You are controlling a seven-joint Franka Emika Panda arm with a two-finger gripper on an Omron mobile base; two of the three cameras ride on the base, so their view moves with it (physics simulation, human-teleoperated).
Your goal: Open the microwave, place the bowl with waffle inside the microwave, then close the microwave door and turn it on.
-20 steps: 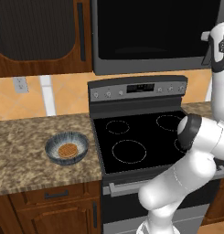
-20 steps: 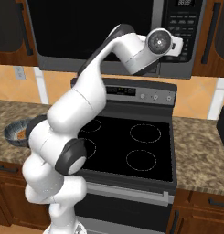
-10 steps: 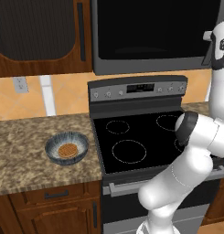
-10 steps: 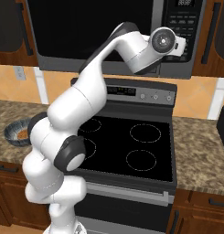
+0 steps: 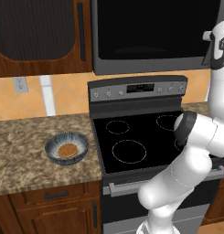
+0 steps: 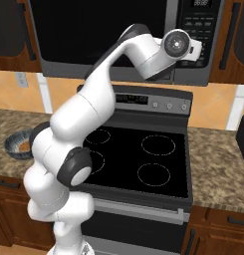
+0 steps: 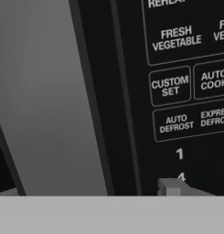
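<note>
The hand [image 6: 197,49] is raised to the upper right of the wide black over-range microwave [image 5: 154,32], close against its front, where the grey vertical handle [image 7: 45,100] meets the black keypad of white-lettered buttons [image 7: 186,82]. Two small grey fingertips poke up at the bottom of the hand view, one at the far left and one just under the number keys; the fingers are spread, and the grey vertical handle shows between them.

The large flat black glass microwave door [image 6: 98,30] lies flush with the frame, so it looks closed, and the first step of the task is judged not yet done (the hand seems placed for the handle, though contact cannot be confirmed).

Below the microwave is the black-topped stove [image 5: 141,137] with its row of knobs. Well to the left, on the speckled brown granite tabletop [image 5: 22,151], rests the small round blue-grey streaked bowl [image 5: 54,147], upright, with the small orange-brown gridded waffle [image 5: 66,150] lying inside it. The bowl is untouched, so opening, loading, closing and starting all remain.
</note>
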